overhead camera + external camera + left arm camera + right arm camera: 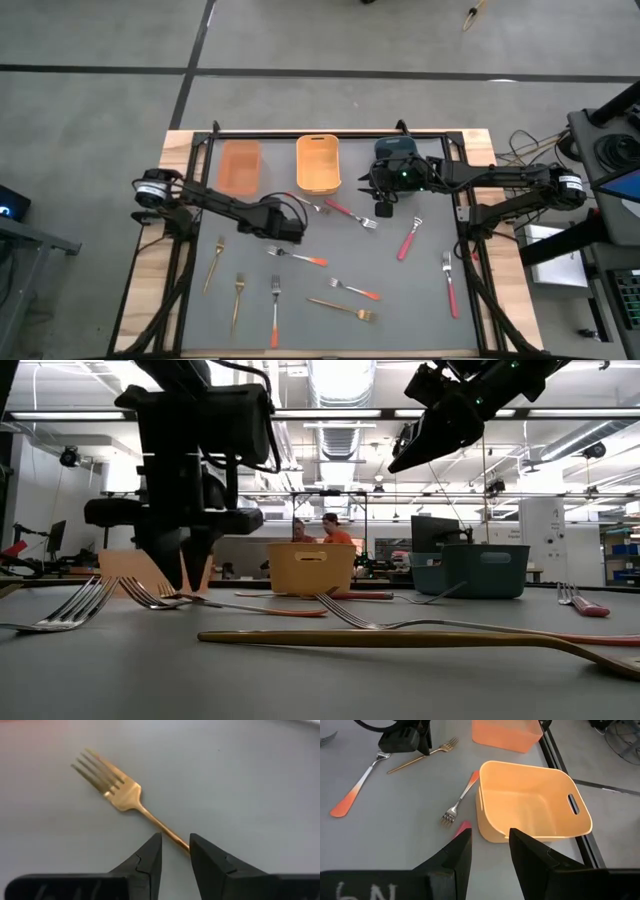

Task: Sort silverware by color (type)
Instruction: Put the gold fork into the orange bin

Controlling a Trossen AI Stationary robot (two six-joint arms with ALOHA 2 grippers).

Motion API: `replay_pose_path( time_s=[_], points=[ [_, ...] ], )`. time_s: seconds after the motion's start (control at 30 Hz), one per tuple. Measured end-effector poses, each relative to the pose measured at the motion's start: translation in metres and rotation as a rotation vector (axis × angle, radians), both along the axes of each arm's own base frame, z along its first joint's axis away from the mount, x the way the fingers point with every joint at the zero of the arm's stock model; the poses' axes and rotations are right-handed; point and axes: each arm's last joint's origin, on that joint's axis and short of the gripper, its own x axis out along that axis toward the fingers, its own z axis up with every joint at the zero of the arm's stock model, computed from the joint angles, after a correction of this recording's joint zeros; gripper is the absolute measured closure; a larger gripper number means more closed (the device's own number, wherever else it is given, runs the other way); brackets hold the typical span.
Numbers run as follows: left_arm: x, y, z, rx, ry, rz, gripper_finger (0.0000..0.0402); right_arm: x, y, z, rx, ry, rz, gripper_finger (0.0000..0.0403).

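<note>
A gold fork (112,785) lies flat on the grey mat, its tines pointing away from my left gripper (176,841). That gripper (292,230) points steeply down with its tips low at the mat (185,575). It is open, one finger on each side of the fork's handle. My right gripper (490,851) hangs open and empty above the mat (384,208), near the yellow bin (530,802). An orange-handled fork (462,795) lies beside that bin, and another one (360,785) lies close to the left gripper. My left gripper comes from above and slants down, astride the gold fork's handle (170,834) a little behind the neck, with its fingers across the handle. The handle runs up to the inner edge of one fingertip (196,851). Whether it touches, I cannot tell. The fork lies on the mat.
An orange-pink bin (240,166), the yellow bin (318,163) and a dark teal bin (396,150) stand along the far edge. More forks lie scattered over the near half: gold (213,262), (345,308), orange-handled (275,310), red-pink-handled (407,240), (450,285). People sit in the room behind.
</note>
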Motion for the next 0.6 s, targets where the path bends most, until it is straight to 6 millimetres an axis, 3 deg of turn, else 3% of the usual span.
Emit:
replay_pose_path(
  time_s=[0.4,0.6],
  points=[
    [0.000,-0.006,0.000,-0.003,-0.073,0.137,0.0223,0.000,0.000,0.000,-0.018,0.001,0.012,0.0280],
    [0.005,-0.007,-0.007,0.002,-0.089,0.149,0.0204,-0.001,-0.004,0.000,-0.022,-0.001,0.001,0.0280]
  ],
)
